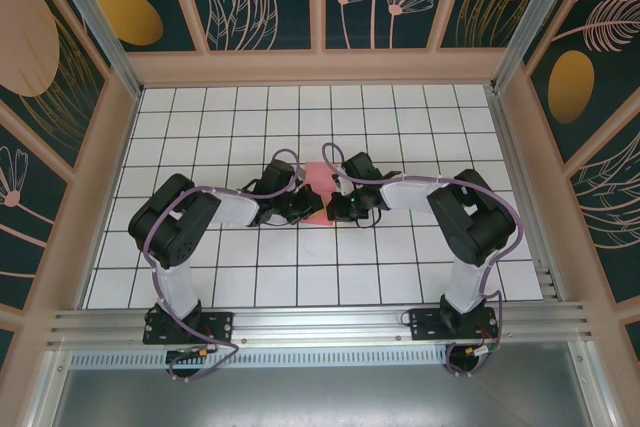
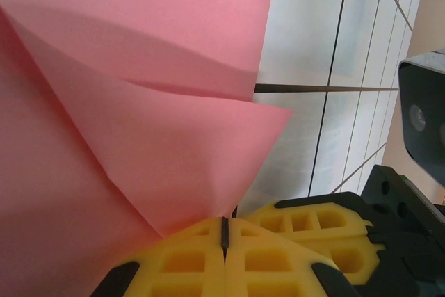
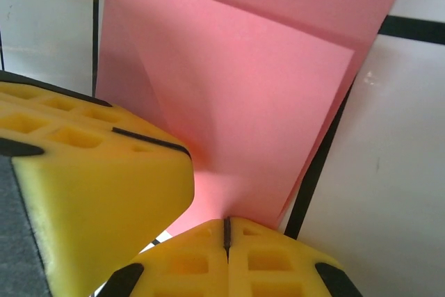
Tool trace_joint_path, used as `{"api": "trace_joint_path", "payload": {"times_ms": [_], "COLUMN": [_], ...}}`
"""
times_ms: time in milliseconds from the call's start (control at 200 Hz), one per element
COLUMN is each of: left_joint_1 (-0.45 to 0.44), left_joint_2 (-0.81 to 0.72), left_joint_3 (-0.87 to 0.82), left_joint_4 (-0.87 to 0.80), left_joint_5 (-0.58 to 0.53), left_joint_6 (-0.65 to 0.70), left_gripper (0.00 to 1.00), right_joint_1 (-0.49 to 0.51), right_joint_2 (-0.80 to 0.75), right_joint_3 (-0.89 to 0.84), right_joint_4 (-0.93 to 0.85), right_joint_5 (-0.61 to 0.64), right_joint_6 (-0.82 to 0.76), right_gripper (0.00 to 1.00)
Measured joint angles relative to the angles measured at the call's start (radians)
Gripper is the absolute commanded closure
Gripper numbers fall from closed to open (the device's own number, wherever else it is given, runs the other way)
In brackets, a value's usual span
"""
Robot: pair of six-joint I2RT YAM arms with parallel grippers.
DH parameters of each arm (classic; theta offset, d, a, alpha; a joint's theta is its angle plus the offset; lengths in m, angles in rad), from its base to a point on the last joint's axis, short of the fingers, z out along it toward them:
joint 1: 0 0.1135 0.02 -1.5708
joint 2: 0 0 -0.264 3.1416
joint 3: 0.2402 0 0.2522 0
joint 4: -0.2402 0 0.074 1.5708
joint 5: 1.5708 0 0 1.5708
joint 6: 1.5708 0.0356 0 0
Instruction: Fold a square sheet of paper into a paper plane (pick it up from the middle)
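Left hand (image 2: 224, 236) and right hand (image 3: 226, 233), just beside each other, each pinch the paper (image 2: 139, 144). It spreads ahead of both, with open worktop (image 2: 306, 33) past its side edges.

At the bottom centre of the frame we see the right gripper (image 3: 226, 241), its two yellow fingers pressed together along a thin dark seam and pinching the lower tip of the salmon-pink sheet of paper (image 3: 257, 95). The sheet widens toward the top edge, with a diagonal crease across it. We also see a second yellow block (image 3: 90, 165) with square recesses at lower left, just beside the paper, and the white table (image 3: 403, 193) with black grid lines behind.
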Motion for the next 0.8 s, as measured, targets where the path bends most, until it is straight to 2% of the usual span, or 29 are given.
{"api": "trace_joint_path", "payload": {"times_ms": [696,801], "left_joint_1": [-0.016,-0.009], "left_joint_2": [0.015,0.016], "left_joint_3": [0.072,0.094], "left_joint_4": [-0.156,-0.177], "left_joint_5": [-0.106,-0.150], "left_joint_6": [0.007,0.016], "left_gripper": [0.90,0.89], "right_joint_1": [-0.001,0.001], "right_joint_2": [0.003,0.003], "right_joint_3": [-0.005,-0.007], "right_joint_4": [0.001,0.003], "right_joint_5": [0.006,0.007], "right_joint_6": [-0.022,-0.027], "right_gripper": [0.95,0.95]}}
